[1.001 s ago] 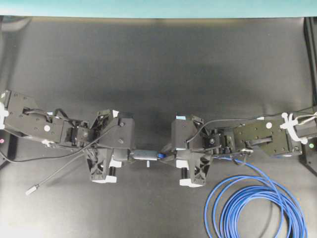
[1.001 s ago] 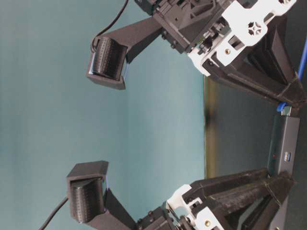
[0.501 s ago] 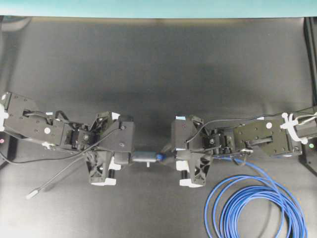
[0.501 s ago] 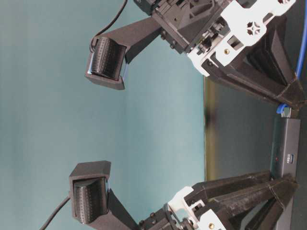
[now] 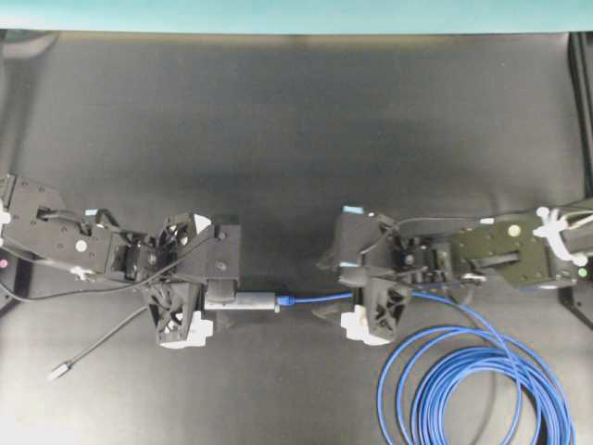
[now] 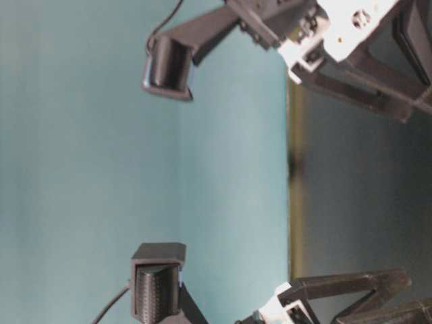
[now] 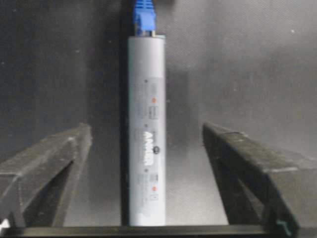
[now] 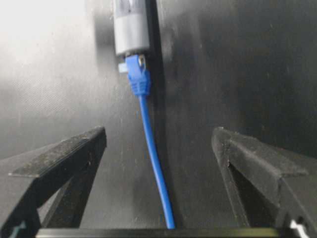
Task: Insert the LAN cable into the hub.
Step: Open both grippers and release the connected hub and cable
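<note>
Both grippers have let go and drawn apart since a second ago.

Overhead: the hub (image 5: 248,300) lies on the table (image 5: 296,139), the LAN cable (image 5: 320,298) plugged into its end. Left wrist: left gripper (image 7: 146,148) spread around the hub. Right wrist: right gripper (image 8: 158,148) spread, cable running between its fingers.

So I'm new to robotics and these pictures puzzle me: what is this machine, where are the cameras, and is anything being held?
Two black robot arms face each other over a dark table. One camera looks down from above, one sits sideways at table level, and one rides on each wrist.

The slim grey bar-shaped hub lies between the left gripper's open fingers. The bright blue LAN cable, coiled at one side, has its plug at the hub's end. The right gripper is open too, so nothing is held.
</note>
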